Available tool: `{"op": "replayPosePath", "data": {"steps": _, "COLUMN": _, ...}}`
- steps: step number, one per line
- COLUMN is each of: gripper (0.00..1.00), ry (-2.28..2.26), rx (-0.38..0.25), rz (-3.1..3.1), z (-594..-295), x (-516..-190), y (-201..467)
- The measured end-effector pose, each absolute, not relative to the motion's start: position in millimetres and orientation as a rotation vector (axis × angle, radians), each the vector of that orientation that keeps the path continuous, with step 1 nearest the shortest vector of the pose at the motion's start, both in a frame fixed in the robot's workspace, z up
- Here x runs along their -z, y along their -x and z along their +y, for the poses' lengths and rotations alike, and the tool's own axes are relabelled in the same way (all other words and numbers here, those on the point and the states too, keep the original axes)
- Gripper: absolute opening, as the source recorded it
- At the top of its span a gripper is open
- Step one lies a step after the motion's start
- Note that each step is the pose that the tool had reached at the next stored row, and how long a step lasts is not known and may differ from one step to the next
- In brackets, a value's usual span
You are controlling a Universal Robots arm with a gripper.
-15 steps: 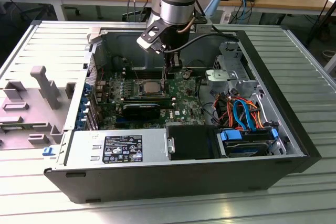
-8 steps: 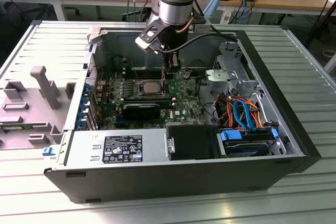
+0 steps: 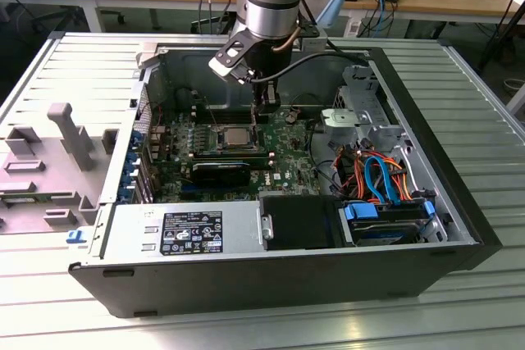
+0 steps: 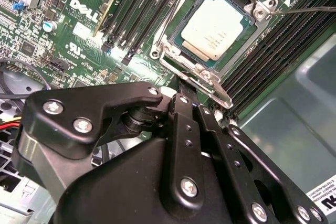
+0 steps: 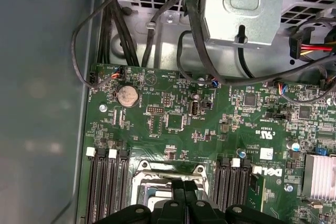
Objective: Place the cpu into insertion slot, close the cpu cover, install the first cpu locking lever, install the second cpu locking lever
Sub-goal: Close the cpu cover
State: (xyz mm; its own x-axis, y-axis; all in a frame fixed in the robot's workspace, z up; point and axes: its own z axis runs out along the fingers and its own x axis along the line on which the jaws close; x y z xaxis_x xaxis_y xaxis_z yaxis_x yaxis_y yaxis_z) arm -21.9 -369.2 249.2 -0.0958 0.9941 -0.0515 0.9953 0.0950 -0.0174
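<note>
Chip (image 4: pixel 215 27): light, fragile, seated with cover (image 4: pixel 173 53) open. Locking lever (image 4: pixel 205 82): thin, stiff, likely springy wire; best taken at hooked end. Gripper (image 4: pixel 182 88): fingers together, just beside it.

A white logo (image 4: pixel 86 10) is printed on the green board (image 4: pixel 63 35) in both wrist views. Faint engraved lines mark the cpu (image 4: pixel 215 27) top. A black label (image 3: pixel 193 231) on the silver power supply (image 3: pixel 238 235) carries white print too small to make out.
</note>
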Motion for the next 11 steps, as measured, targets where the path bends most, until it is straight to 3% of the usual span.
{"op": "replayPosePath", "data": {"steps": 11, "gripper": 0.11, "ry": -2.094, "rx": 0.074, "rz": 2.305, "z": -369.1, "x": -249.2, "y": 28.7}}
